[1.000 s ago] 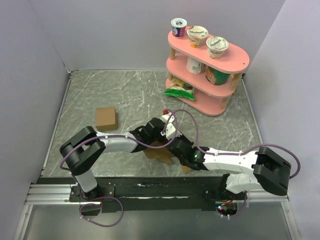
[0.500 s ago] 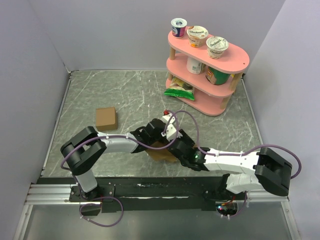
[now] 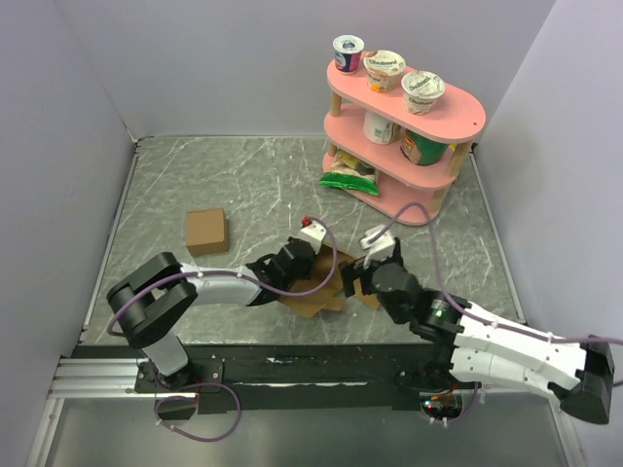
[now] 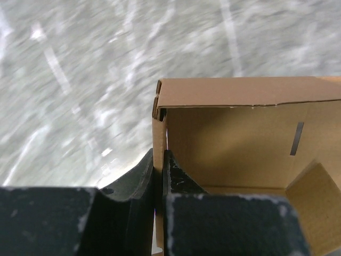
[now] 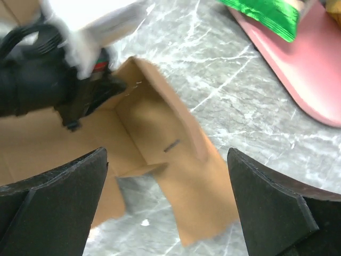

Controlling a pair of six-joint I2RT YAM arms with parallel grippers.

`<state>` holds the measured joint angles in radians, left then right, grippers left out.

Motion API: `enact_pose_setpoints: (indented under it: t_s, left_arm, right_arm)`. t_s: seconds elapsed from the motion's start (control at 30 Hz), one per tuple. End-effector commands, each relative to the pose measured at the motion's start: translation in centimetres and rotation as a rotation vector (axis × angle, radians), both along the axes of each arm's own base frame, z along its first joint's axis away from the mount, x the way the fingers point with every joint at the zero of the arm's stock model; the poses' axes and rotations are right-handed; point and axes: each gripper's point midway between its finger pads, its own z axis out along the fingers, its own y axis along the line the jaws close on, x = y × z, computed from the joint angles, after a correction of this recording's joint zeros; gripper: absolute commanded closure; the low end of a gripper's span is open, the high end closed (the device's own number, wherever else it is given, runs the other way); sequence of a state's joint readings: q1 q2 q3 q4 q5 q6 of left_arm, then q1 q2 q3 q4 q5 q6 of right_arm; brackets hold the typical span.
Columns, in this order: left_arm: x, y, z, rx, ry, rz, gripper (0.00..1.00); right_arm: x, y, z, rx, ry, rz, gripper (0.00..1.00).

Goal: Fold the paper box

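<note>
The paper box (image 3: 313,289) sits half-formed on the bench (image 3: 195,175), near its front edge and between your two arms. Your left fingers (image 4: 178,184) are clamped on one upright side wall, one inside and one outside. Your right fingers (image 5: 64,197) are spread wide and hold nothing, poised above the loose flap (image 5: 200,213) lying flat at the box's right. The step in hand appears to be raising the walls. The next move likely calls for lowering your right fingers to that flap and lifting it along its crease while the left grip steadies the box.
</note>
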<state>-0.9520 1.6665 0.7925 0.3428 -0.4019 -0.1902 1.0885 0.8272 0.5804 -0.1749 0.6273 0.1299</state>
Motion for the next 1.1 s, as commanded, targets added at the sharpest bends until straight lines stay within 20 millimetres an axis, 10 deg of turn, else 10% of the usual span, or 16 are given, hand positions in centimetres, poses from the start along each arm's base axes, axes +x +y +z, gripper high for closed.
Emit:
enact_pose_setpoints:
  t_s: [0.0, 0.2, 0.6, 1.07]
  left_arm:
    - [0.4, 3.6, 0.9, 0.008, -0.049, 0.122, 0.91]
    - [0.4, 6.6, 1.5, 0.001, -0.096, 0.247, 0.92]
    - [0.1, 6.7, 1.5, -0.032, -0.102, 0.247, 0.92]
    - [0.0, 6.4, 1.2, -0.033, -0.093, 0.229, 0.92]
  right_arm:
    - [0.5, -0.7, 2.1, 0.212, 0.107, -0.051, 0.1]
    - [1.7, 0.8, 3.2, 0.281, 0.182, 0.015, 0.24]
    - [5.3, 4.0, -1.4, 0.158, 0.249, 0.032, 0.41]
    - [8.8, 1.2, -3.1, 0.061, 0.24, -0.047, 0.47]
